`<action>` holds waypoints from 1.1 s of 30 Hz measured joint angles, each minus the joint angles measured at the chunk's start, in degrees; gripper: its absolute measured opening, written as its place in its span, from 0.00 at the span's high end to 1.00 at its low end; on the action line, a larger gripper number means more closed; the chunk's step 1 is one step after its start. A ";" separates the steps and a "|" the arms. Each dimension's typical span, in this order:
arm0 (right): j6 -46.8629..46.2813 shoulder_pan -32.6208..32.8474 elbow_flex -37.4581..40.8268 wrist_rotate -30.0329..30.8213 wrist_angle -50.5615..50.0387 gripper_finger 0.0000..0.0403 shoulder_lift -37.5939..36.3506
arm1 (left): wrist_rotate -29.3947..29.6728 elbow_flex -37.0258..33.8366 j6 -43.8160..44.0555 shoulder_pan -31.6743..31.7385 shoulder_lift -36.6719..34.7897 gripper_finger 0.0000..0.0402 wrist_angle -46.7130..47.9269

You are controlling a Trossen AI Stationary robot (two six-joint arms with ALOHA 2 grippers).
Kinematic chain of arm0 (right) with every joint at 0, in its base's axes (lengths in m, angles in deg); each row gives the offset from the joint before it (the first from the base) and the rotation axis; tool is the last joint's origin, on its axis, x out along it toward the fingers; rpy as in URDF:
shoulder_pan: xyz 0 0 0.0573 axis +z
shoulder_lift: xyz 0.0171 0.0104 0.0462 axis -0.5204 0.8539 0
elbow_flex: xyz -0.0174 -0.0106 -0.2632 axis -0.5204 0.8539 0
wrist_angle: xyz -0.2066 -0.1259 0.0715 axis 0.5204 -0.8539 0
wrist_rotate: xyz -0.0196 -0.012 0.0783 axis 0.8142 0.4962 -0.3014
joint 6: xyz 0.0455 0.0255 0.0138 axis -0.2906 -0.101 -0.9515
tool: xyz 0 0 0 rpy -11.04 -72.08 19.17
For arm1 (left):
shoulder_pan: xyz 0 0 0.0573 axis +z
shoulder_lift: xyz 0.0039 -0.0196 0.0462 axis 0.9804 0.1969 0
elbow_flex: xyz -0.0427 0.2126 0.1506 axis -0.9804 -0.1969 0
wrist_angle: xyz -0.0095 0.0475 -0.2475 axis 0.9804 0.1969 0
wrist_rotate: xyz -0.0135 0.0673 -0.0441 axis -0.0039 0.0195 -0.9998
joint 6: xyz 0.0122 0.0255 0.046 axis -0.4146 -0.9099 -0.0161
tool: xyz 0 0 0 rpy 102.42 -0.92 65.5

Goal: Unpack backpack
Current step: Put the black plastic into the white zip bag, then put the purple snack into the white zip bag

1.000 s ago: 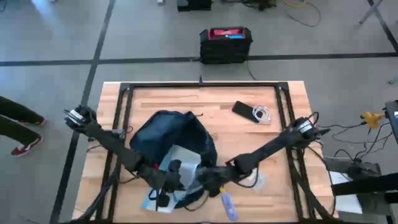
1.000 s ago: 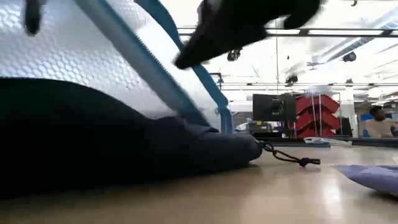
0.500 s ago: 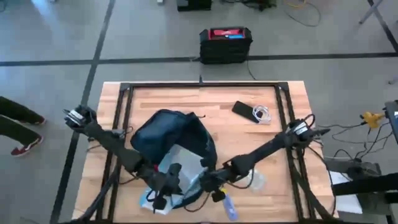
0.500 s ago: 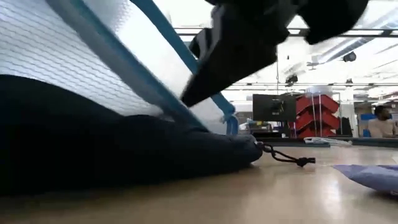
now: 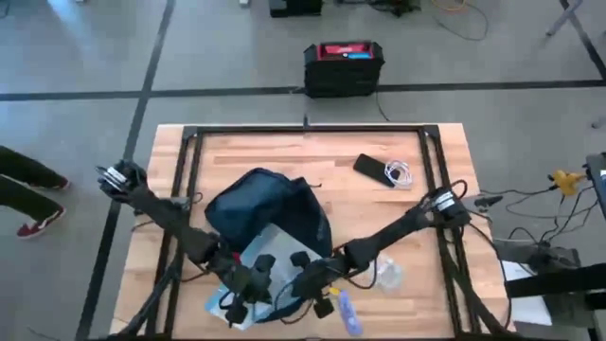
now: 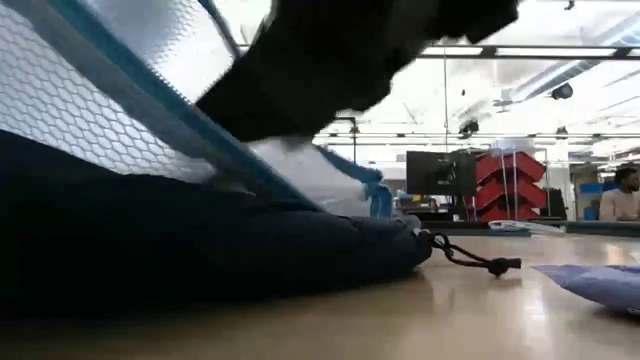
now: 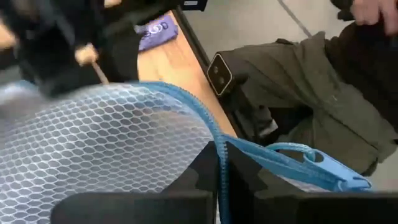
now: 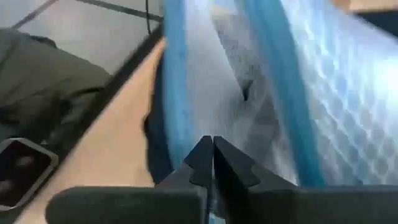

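Note:
The dark navy backpack lies on the wooden table with its open end toward the near edge. A pale mesh pouch with blue zipper trim sticks out of that opening and stands tilted above the bag in the low view. My left gripper is shut on the pouch's trim at the bag's near left. My right gripper is shut against the pouch beside it. My left gripper pinches the pouch's blue zipper edge between its two fingertips, the fingers lying across the trim. The mesh spreads away beyond the fingers, lifted off the table. My right gripper is shut on the pouch's pale mesh between two blue bands, coming slanting down from the table's right. The fingertips cover the place of contact, so one layer or several cannot be told.
A black phone and a coiled white cable lie at the far right. A purple item and a clear wrapper lie near the front edge. The bag's drawstring trails on the table. A black box stands on the floor; a person's legs are at left.
My right gripper has come down and toward the table's near edge onto the pouch, tipping further downward, and has shut there. The pouch's blue edge has leaned lower over the backpack. My left gripper has stayed on the trim.

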 joint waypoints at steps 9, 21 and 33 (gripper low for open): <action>4.35 1.15 -4.01 35.73 -14.90 1.00 -4.29 | -0.04 0.00 1.41 -1.31 0.00 1.00 1.13; -5.68 3.41 -3.94 3.89 -21.68 1.00 -5.81 | 1.58 0.00 1.53 -1.37 0.00 1.00 1.50; -37.80 14.37 -3.94 3.17 -42.15 0.93 -10.41 | 3.84 0.10 7.79 -1.30 0.00 1.00 1.26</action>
